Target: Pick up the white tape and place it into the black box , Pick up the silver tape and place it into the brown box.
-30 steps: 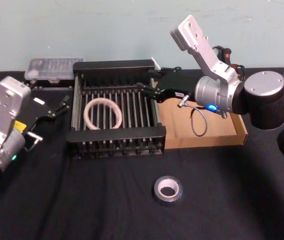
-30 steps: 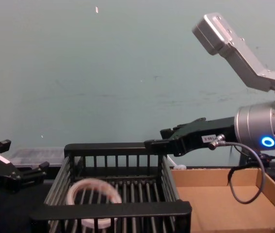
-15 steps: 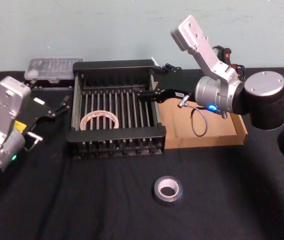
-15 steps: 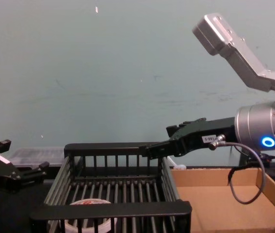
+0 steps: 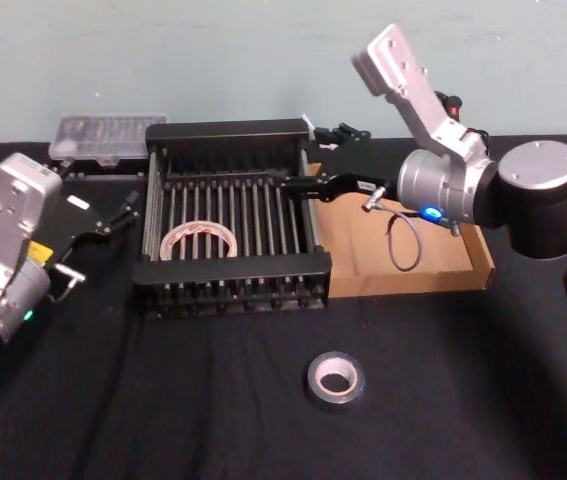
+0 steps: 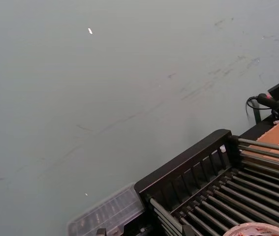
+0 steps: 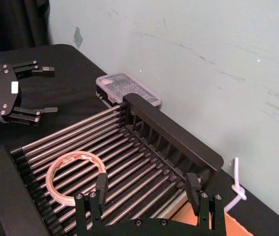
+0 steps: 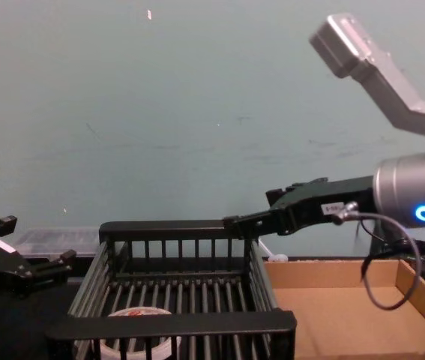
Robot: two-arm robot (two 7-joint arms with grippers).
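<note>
The white tape (image 5: 200,241) lies flat on the bars inside the black box (image 5: 231,267), near its front left, red print up. It shows as the white tape (image 7: 77,169) in the right wrist view and low behind the front rim as the white tape (image 8: 137,339) in the chest view. My right gripper (image 5: 298,185) hovers over the crate's right rim, open and empty, its fingers (image 7: 101,185) spread wide. The silver tape (image 5: 335,380) rests on the black table in front. The brown box (image 5: 443,255) sits right of the crate. My left gripper (image 5: 113,215) is parked open, left of the crate.
A clear plastic case (image 5: 108,135) sits behind the crate's left corner. A loose cable loop (image 5: 400,240) hangs from my right wrist over the brown box. A wall stands close behind the table. Bare black cloth surrounds the silver tape.
The white tape dropped from a tilted pose and settled flat on the crate's bars. My right gripper opened wider and the arm drew back slightly to the right.
</note>
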